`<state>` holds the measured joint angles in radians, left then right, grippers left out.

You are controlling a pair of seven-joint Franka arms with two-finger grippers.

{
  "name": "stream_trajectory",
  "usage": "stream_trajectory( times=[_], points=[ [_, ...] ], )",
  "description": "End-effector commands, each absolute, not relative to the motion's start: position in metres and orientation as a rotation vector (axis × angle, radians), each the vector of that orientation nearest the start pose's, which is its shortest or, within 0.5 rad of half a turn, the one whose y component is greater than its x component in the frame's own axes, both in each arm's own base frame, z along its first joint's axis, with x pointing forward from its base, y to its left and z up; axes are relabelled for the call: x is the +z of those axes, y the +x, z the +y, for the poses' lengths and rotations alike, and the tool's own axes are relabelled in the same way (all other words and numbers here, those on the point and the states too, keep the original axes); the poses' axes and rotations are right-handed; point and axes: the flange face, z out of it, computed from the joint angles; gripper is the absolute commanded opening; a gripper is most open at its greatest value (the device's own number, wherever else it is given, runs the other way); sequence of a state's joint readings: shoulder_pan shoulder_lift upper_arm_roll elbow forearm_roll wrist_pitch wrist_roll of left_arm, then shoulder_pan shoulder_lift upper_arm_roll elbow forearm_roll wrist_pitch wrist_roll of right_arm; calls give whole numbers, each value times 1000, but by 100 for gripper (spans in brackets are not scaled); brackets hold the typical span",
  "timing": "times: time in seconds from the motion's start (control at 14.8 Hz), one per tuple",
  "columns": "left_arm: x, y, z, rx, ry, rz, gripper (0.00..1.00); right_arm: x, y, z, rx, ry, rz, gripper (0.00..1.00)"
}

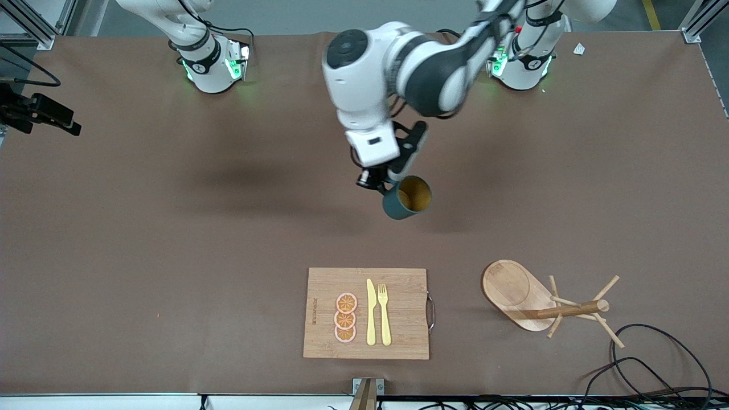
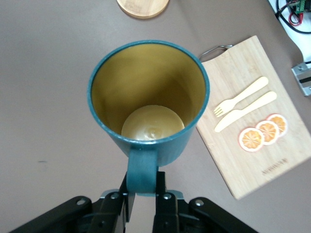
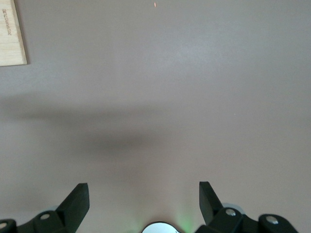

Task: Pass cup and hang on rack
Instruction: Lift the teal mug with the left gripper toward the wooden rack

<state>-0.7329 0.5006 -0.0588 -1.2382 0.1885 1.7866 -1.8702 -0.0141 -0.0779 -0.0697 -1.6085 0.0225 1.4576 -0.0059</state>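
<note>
The dark teal cup [image 1: 407, 197] with a mustard-yellow inside hangs in the air over the middle of the table, its mouth tipped toward the front camera. My left gripper [image 1: 387, 185] is shut on its handle. In the left wrist view the cup [image 2: 148, 97] fills the middle, and the left gripper [image 2: 142, 187] pinches the handle from both sides. The wooden rack [image 1: 515, 293], with its post [image 1: 569, 311] and thin pegs, sits nearer the front camera toward the left arm's end; its base edge [image 2: 143, 7] shows in the left wrist view. My right gripper [image 3: 144, 189] is open and empty over bare table.
A bamboo cutting board [image 1: 367, 313] with a yellow knife, a fork and three orange slices lies near the front edge, beside the rack; it also shows in the left wrist view [image 2: 257, 131]. Black cables [image 1: 655, 359] lie near the rack at the table's front corner.
</note>
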Motion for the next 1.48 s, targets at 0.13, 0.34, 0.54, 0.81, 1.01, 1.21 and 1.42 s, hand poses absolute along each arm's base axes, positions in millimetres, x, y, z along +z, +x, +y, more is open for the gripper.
stream_trajectory(
  times=[0.13, 0.34, 0.54, 0.81, 1.01, 1.21, 1.42],
  points=[
    [552, 579, -367, 25, -2879, -1619, 0, 642, 507, -48, 84, -3101, 58, 100],
    [564, 615, -297, 198, -2966, -1681, 0, 642, 506, -47, 97, -3127, 47, 100],
    [566, 637, -252, 321, -3099, -1647, 0, 641, 506, -45, 103, -3135, 43, 100],
    [551, 670, -181, 530, -3229, -1721, 0, 641, 506, -44, 103, -3135, 41, 100],
    [528, 690, -139, 688, -3315, -1789, 0, 641, 506, -44, 103, -3135, 38, 100],
    [499, 705, -121, 828, -3319, -1871, 0, 641, 505, -44, 111, -3134, 41, 100],
    [467, 719, -106, 1040, -3269, -2032, 0, 641, 505, -44, 113, -3134, 38, 100]
  ],
)
